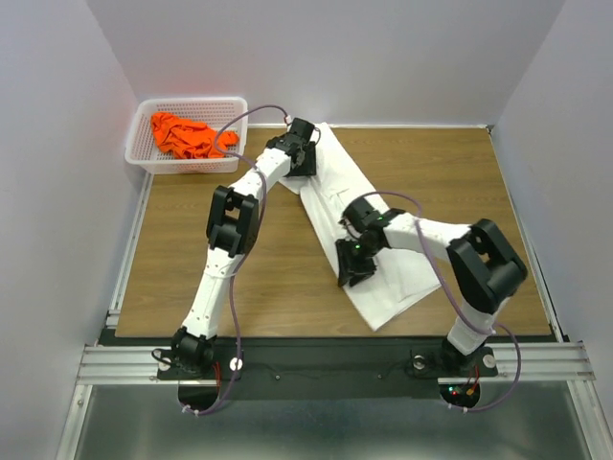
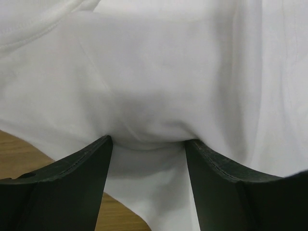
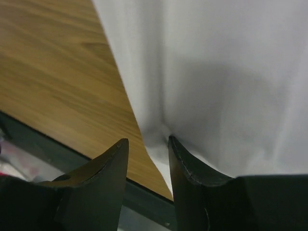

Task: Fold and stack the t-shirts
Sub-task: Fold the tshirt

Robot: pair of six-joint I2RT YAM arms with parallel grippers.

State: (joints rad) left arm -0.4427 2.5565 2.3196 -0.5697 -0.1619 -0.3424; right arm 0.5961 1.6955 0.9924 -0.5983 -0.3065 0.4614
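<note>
1. Spanning the whole work area, the wooden table (image 1: 192,240) carries everything; both arms reach out over it from the near edge.
2. Lying on it as a long, narrowed strip is the white t-shirt (image 1: 402,273). It runs diagonally from the far middle of the table down to the near right, so it looks already folded lengthwise and waiting to be folded end to end.
3. At the far left corner sits the white basket (image 1: 139,158).
4. Inside it lies a crumpled orange t-shirt (image 1: 182,136), untouched, likely the next garment.
5. The left gripper (image 1: 305,158) presses on the far end of the white strip. In its wrist view the fingers (image 2: 91,159) stand apart with cloth bulging up between them, so it reads as unclosed, straddling the fabric without pinching it.
6. The right gripper (image 1: 352,268) sits at the strip's left edge toward the near end. Its fingers (image 3: 192,163) are closer together, the hem puckered between them with wood showing in the gap, so they are not clamped yet.
7. The next move probably calls for both claws to close on their edges, lift together and carry one end over the other, keeping the cloth taut enough to avoid creasing.
</note>
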